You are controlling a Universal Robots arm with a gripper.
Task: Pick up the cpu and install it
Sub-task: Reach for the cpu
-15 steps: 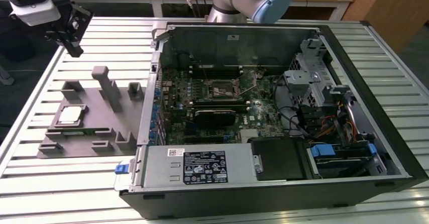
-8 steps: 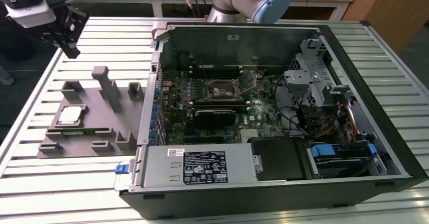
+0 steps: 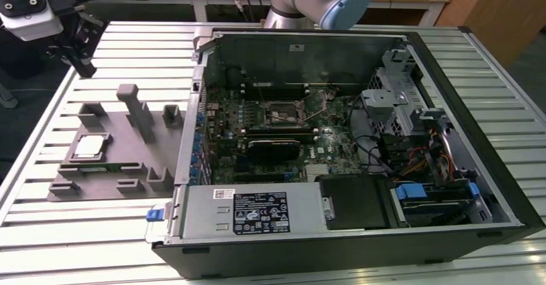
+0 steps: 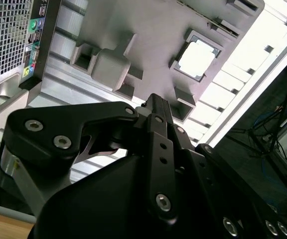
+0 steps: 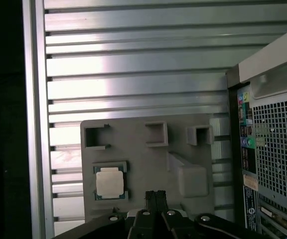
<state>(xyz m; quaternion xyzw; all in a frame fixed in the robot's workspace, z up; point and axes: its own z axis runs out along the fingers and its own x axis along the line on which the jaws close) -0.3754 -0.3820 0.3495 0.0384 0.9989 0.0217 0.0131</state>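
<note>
Gripper point(image 3: 84, 68) hangs high over the worktop point(image 3: 68, 234) corner at the exterior view's upper left. In both wrist views the fingers point(image 5: 151, 196) are pressed together with nothing between them, so it is clenched and empty.

The cpu point(image 3: 89, 146) lies flat, silver top up, in a square pocket of the grey fixture plate point(image 3: 119, 138). The plate sits along the worktop's edge on the exterior view's left, just beside the open computer case point(image 3: 341, 253). The first wrist view shows the cpu point(image 5: 108, 181) off to one side of the fingertips, not under them. The socket point(image 3: 286, 114) sits mid-motherboard inside the case.

Step in hand, as I judge it, is the approach to the pick. To do it well:
- Centre over the chip.
- Square the fingers to two opposite chip edges.
- Open them wider than the chip before going down.
- Come down plumb.
- Stay clear of the pocket's raised corners and the tall post nearby.
- Grip lightly at the rim, so the chip stays level.
</note>
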